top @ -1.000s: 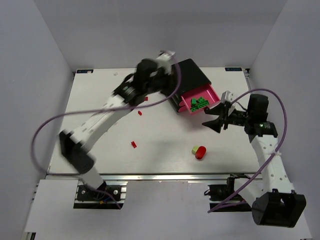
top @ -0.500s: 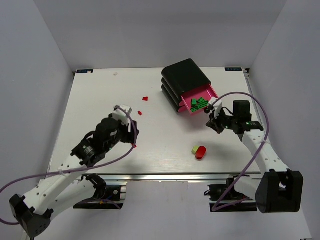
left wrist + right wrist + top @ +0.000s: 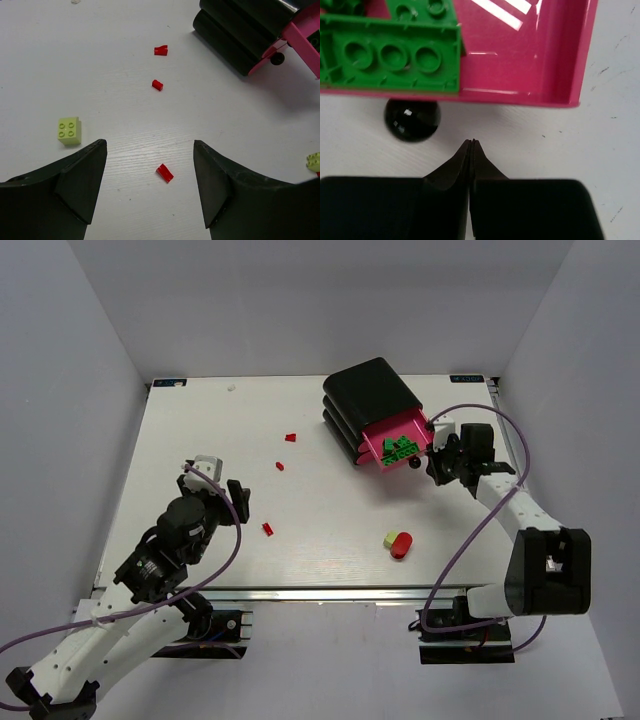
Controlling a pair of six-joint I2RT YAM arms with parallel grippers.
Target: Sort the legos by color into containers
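The containers are pink drawers in a black cabinet (image 3: 365, 400) (image 3: 235, 30). One drawer (image 3: 425, 432) (image 3: 520, 97) is pulled open and holds green legos (image 3: 398, 448) (image 3: 390, 60). My right gripper (image 3: 437, 458) (image 3: 471, 142) is shut on nothing, its tip just before the drawer's front wall, right of the dark knob (image 3: 412, 119). My left gripper (image 3: 215, 483) (image 3: 149, 145) hangs open over the near left table, with a red lego (image 3: 267, 529) (image 3: 165, 173) lying between its fingers. A yellow-green lego (image 3: 69, 130) lies to its left.
Two more red legos (image 3: 290, 437) (image 3: 280, 465) lie left of the cabinet. A yellow-green brick (image 3: 390, 539) and a red one (image 3: 402, 544) sit together near the front edge. White walls enclose the table on three sides.
The left arm has pulled back from the cabinet to the near left of the table and opened. The right gripper has shut and moved up to the drawer's front.
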